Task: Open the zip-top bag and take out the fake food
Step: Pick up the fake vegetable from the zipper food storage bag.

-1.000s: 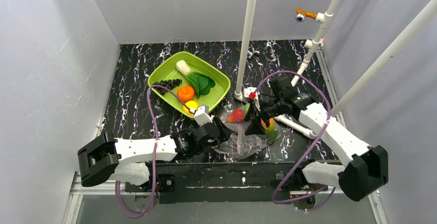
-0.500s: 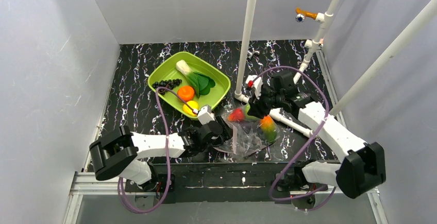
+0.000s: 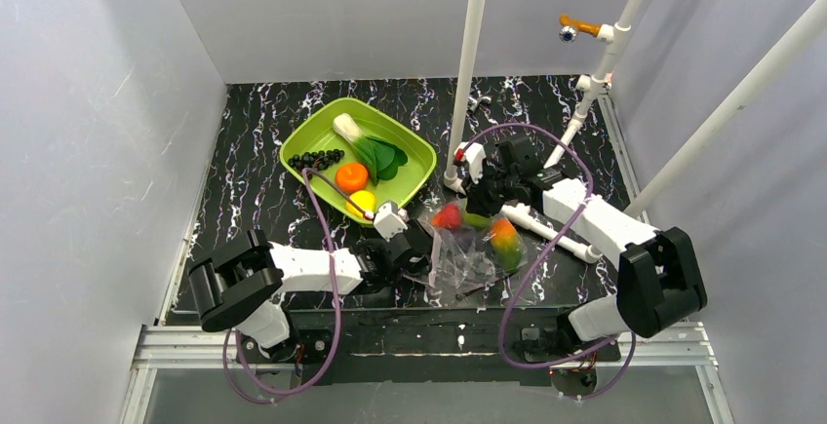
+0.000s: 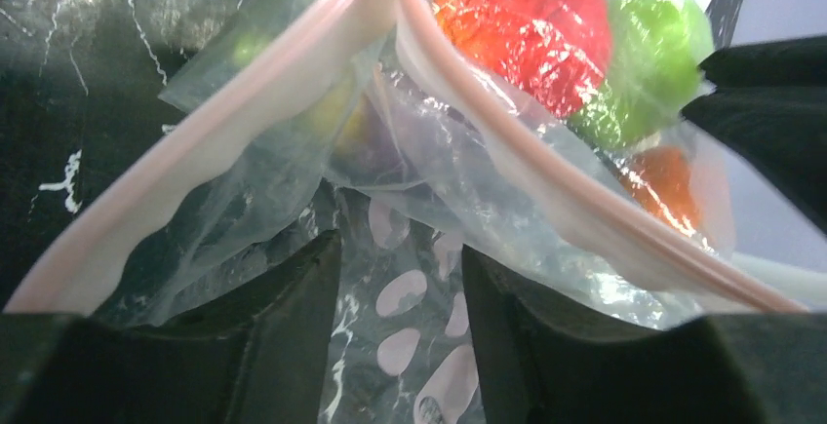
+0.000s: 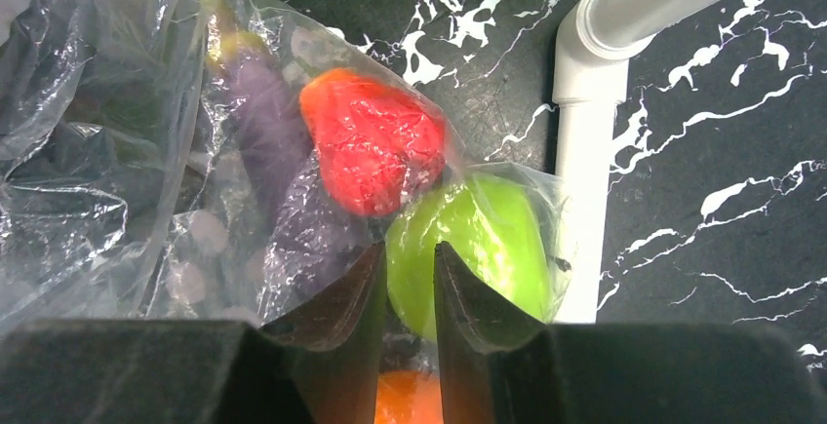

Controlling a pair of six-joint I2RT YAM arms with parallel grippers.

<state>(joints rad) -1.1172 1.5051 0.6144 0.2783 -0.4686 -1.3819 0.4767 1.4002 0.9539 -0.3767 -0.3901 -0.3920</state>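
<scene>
The bag gapes at 9 o'clock toward the left tool, its fingers apart; whether the right tool at 12 o'clock grips it cannot be told.

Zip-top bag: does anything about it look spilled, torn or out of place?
Nothing stands out as spilled or damaged. The zip-top bag lies crumpled on the table with its pink zip strip parted. The red fruit, green apple and eggplant are still inside, as expected mid-task.
</scene>
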